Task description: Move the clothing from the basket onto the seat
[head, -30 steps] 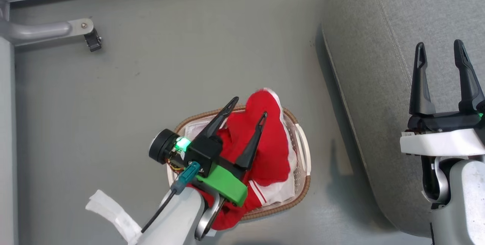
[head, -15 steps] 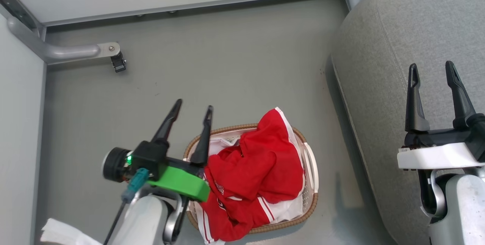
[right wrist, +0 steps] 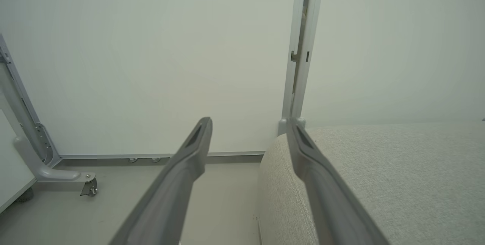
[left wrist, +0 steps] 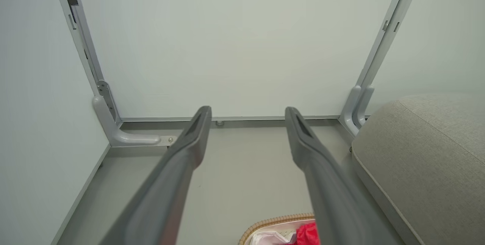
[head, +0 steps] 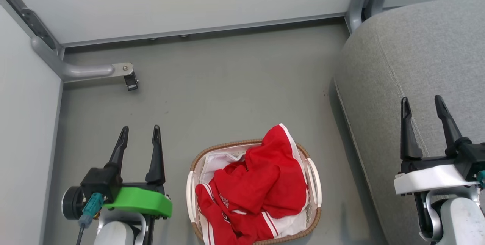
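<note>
Head view: red sports garment is lying bunched inside the woven-rimmed laundry basket, beside the grey sofa cushion. Left wrist view: left gripper is gaping wide, empty. Right wrist view: right gripper is gaping likewise, empty.

Left claw, long dark fingers, green bracket, teal cable plug, right claw, white bracket, pale forearms
</note>
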Tool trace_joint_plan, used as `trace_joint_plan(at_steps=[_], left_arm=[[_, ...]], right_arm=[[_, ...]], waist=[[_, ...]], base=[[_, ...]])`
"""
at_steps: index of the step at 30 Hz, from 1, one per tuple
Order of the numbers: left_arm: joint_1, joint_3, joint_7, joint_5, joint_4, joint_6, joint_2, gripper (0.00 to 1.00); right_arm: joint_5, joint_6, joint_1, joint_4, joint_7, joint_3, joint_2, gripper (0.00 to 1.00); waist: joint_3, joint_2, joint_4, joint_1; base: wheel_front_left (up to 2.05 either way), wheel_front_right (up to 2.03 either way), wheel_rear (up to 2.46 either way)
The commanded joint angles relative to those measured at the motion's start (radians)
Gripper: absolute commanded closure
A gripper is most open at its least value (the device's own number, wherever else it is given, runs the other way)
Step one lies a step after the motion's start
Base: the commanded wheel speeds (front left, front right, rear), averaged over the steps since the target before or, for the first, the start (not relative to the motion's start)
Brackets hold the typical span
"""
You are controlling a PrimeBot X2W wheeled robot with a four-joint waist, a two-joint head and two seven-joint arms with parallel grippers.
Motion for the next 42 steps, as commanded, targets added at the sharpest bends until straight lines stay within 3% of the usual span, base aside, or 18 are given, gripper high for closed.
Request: trace_joint_plan(at_steps=[1, 17, 42], left_arm=[[0.023, 0.008, 0.0, -0.006, -0.002, -0.005, 0.0, 0.0], [0.086, 0.019, 0.0, -0.045, 0.022, 0.007, 0.0, 0.0], [0.04, -0.017, 0.0, -0.012, 0.051, 0.005, 0.0, 0.0]], right_arm=[[-0.002, -0.001, 0.019, 0.011, -0.002, 0.0, -0.004, 0.0], [0.013, -0.001, 0.076, 0.108, -0.002, 0.049, -0.004, 0.0], [0.007, -0.001, 0.035, 0.093, -0.002, 0.036, -0.004, 0.0]], waist=[[-0.019, 0.0, 0.009, 0.0001], [-0.074, 0.0, 0.012, 0.0001], [-0.023, 0.0, 0.014, 0.0001]], base=[[0.0, 0.0, 0.0], [0.0, 0.0, 0.0], [0.0, 0.0, 0.0]])
